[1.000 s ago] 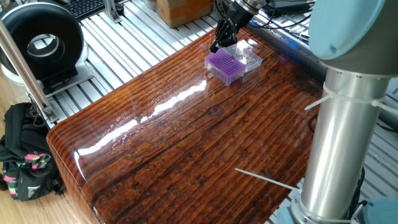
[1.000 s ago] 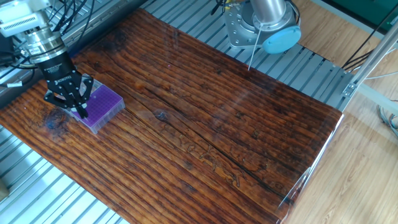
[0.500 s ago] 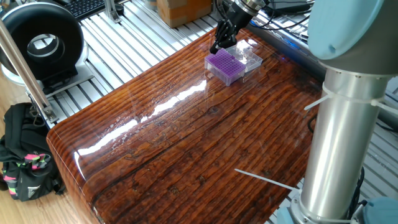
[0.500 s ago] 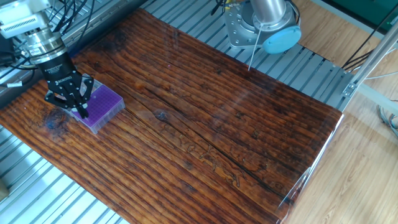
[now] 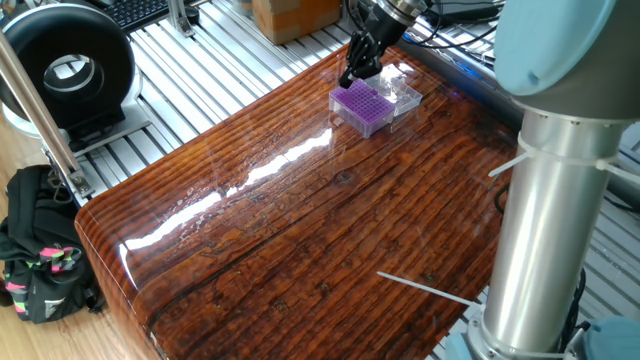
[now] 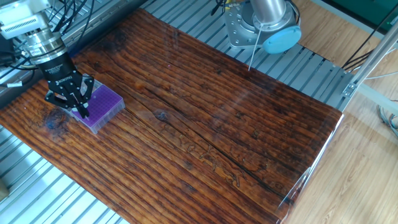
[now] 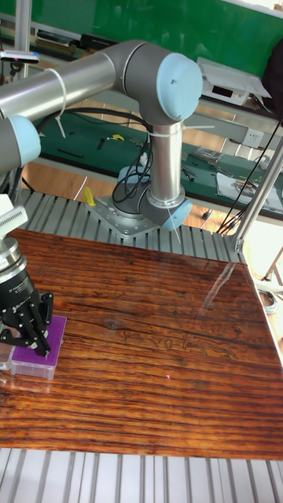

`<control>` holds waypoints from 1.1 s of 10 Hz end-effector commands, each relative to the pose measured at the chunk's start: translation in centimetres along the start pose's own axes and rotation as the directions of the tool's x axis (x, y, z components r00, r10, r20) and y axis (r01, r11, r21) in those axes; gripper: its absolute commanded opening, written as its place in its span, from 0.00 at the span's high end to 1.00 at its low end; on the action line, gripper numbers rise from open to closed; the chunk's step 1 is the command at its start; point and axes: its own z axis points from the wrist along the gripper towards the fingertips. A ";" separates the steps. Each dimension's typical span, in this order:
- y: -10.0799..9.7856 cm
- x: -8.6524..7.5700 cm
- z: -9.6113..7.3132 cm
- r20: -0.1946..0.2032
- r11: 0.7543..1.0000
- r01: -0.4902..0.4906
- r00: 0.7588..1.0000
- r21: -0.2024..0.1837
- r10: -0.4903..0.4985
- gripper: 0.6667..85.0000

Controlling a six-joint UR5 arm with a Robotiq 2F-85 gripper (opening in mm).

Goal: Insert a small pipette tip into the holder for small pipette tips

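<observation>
Tall fixed view shows the gripper point(image 7: 31, 343) poised over the purple rack point(image 7: 36, 359), jaws seemingly pinched together, apparently mid-insertion; next probably the fingers opening to let go.

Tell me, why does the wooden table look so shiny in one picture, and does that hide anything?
One fixed view: white glare streaks the table, clear of the purple rack. The other fixed view: table nearly glare-free. Tall fixed view: one faint reflection, the gripper dark yet sharp.
</observation>
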 end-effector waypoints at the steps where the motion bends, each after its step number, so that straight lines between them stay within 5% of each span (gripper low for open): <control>1: -0.1 -0.1 -0.2 0.005 1.000 0.010 1.000 0.000 -0.010 0.77; 5: -0.1 -0.1 -0.3 -0.008 1.000 0.003 1.000 0.001 -0.003 0.74; 7: -0.4 -0.1 -0.8 -0.071 0.998 -0.044 0.996 0.033 0.046 0.73; 9: 0.4 -3.0 -1.0 -0.097 0.989 -0.134 0.985 0.062 0.139 0.74; 11: 0.9 -4.5 -1.4 -0.146 0.964 -0.228 0.958 0.136 0.247 0.79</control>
